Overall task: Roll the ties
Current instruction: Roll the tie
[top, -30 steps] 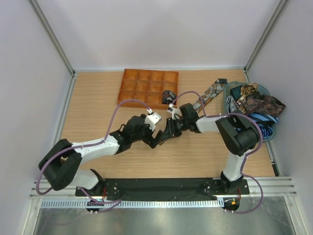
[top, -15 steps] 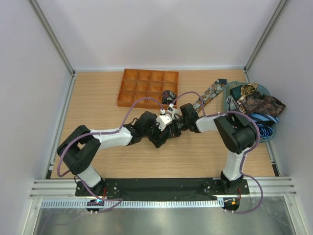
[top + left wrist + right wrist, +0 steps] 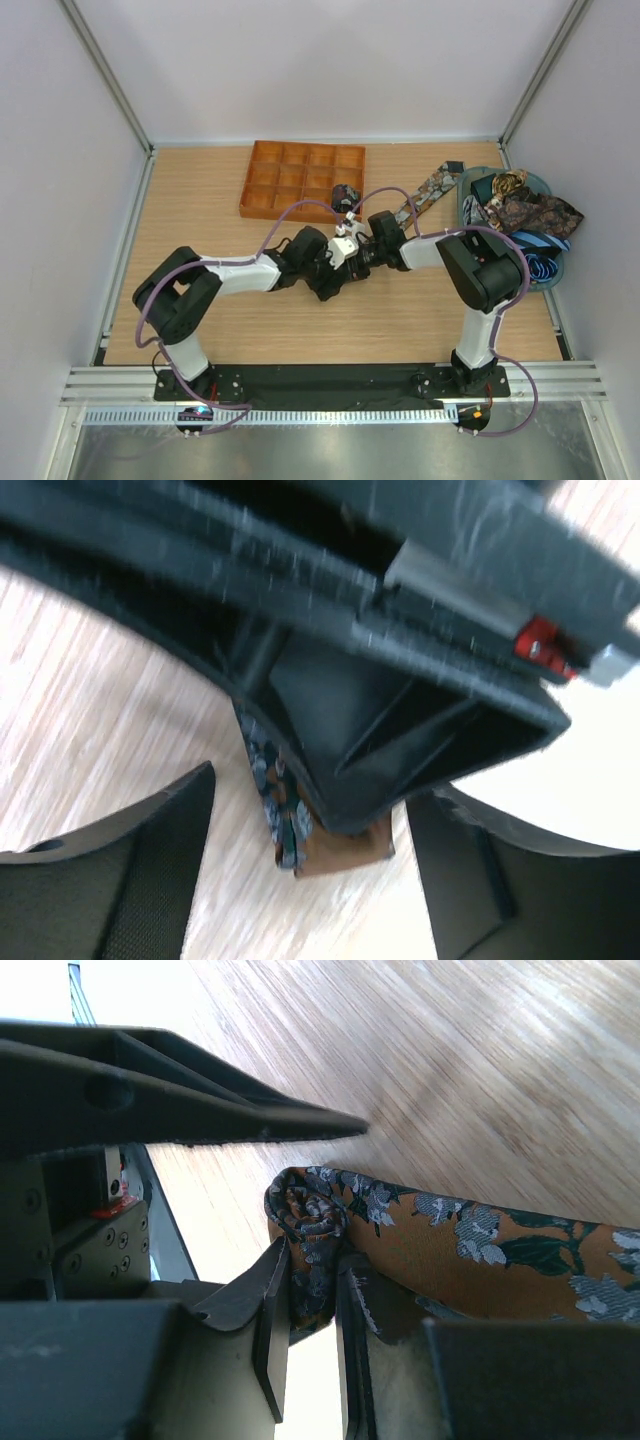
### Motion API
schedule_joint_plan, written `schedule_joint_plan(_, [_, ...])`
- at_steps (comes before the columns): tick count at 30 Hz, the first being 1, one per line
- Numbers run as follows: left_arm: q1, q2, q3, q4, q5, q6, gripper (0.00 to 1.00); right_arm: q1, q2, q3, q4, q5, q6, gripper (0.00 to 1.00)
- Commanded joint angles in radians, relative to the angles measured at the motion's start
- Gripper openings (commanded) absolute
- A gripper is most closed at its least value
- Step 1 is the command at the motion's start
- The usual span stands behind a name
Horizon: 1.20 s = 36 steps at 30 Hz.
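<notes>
Brown-gold paisley fabric is lying across the wooden table (image 3: 200,220): the tie (image 3: 430,188) is stretching from the teal bowl (image 3: 560,262) toward the centre. We are clamping its coiled near end in the right gripper (image 3: 312,1260), both jaws pressing on the fabric. We are closing the left gripper (image 3: 312,790), its fingers (image 3: 130,870) standing on either side of the right gripper's tip and the tie end. Further ties (image 3: 520,210) are lying heaped in the bowl. One coil (image 3: 346,193) is sitting at the near right corner of the orange tray (image 3: 300,178).
</notes>
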Motion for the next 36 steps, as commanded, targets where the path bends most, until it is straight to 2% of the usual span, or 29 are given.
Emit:
schedule_joint_plan(1, [-0.011, 0.041, 0.040, -0.005, 0.002, 0.000, 0.73, -0.001, 0.038, 0.005, -0.014, 0.056, -0.018, 0.19])
schedule_joint_plan(3, [-0.014, 0.055, 0.052, -0.010, -0.026, 0.001, 0.68, -0.002, 0.038, 0.005, -0.015, 0.053, -0.015, 0.19])
schedule_joint_plan(4, [-0.014, 0.064, 0.057, -0.013, -0.032, -0.002, 0.61, -0.001, 0.038, 0.005, -0.014, 0.054, -0.016, 0.19])
schedule_joint_plan(7, [-0.017, 0.069, 0.051, -0.039, -0.035, -0.005, 0.55, -0.001, 0.035, 0.003, -0.014, 0.058, -0.015, 0.19])
schedule_joint_plan(9, [-0.022, 0.061, 0.037, -0.039, -0.043, -0.007, 0.53, -0.001, 0.032, 0.000, -0.012, 0.061, -0.013, 0.25])
schedule_joint_plan(13, [-0.028, 0.056, 0.012, -0.041, -0.069, -0.008, 0.39, -0.001, 0.027, -0.003, -0.009, 0.071, -0.007, 0.27])
schedule_joint_plan(16, [-0.028, 0.052, 0.005, -0.045, -0.064, -0.010, 0.32, -0.002, 0.022, 0.000, -0.014, 0.079, -0.005, 0.39])
schedule_joint_plan(21, [-0.028, 0.061, 0.006, -0.065, -0.058, -0.011, 0.27, -0.007, 0.001, -0.005, -0.015, 0.097, 0.004, 0.47])
schedule_joint_plan(26, [-0.028, 0.095, 0.046, -0.113, -0.070, -0.011, 0.24, -0.007, -0.057, -0.005, -0.032, 0.110, 0.024, 0.48])
schedule_joint_plan(30, [-0.026, 0.106, 0.058, -0.146, -0.089, -0.011, 0.20, -0.007, -0.106, 0.000, -0.084, 0.143, 0.012, 0.59])
schedule_joint_plan(36, [-0.028, 0.113, 0.075, -0.168, -0.095, -0.022, 0.20, -0.008, -0.131, 0.034, -0.130, 0.165, 0.007, 0.58])
